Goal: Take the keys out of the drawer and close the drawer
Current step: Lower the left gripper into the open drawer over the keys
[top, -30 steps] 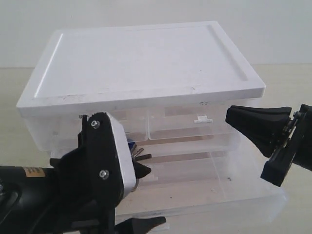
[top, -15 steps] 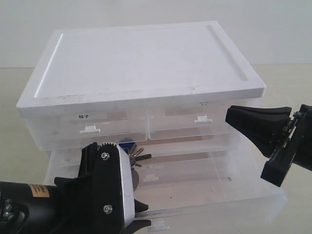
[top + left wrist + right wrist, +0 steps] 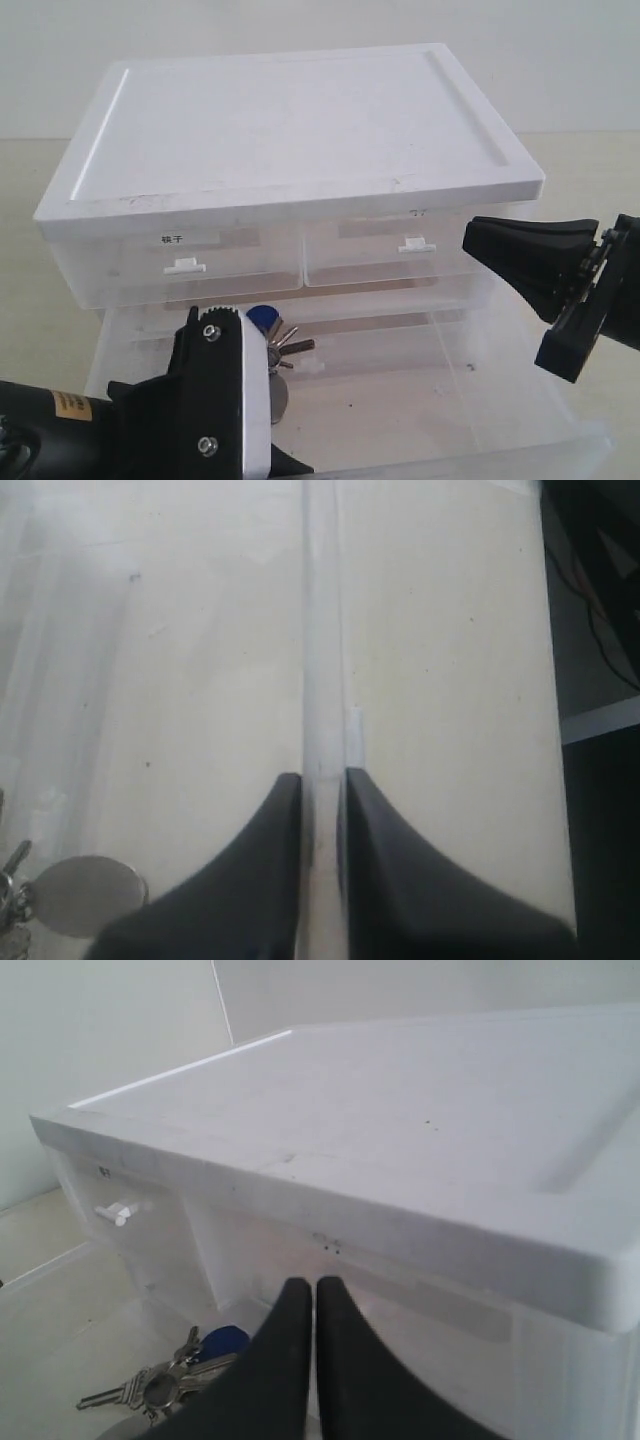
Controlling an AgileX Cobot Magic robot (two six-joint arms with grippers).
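The translucent drawer (image 3: pixel 430 395) stands pulled far out of the white cabinet (image 3: pixel 290 110). The keys (image 3: pixel 272 340), silver with a blue oval fob (image 3: pixel 262 318), lie near the middle of its back part. In the right wrist view the keys (image 3: pixel 150 1388) lie beside the fob (image 3: pixel 222 1340). My left gripper (image 3: pixel 322 780) is shut on the drawer's front rim (image 3: pixel 322 630); in the exterior view its wrist block mostly hides the gripper (image 3: pixel 285 462). My right gripper (image 3: pixel 470 238) hangs shut and empty above the drawer's right side, its fingertips (image 3: pixel 300 1295) pressed together.
Two half-width labelled drawers (image 3: pixel 185 265) (image 3: pixel 415 243) sit shut above the open one. The cabinet's overhanging lid edge (image 3: pixel 420 1210) is just beyond my right gripper. In the left wrist view, the cream table (image 3: pixel 450 680) ends at a dark drop (image 3: pixel 600 630).
The left gripper has drawn the drawer further out toward the camera and sunk lower in view, uncovering the keys and the left labelled drawer. The right arm has not moved.
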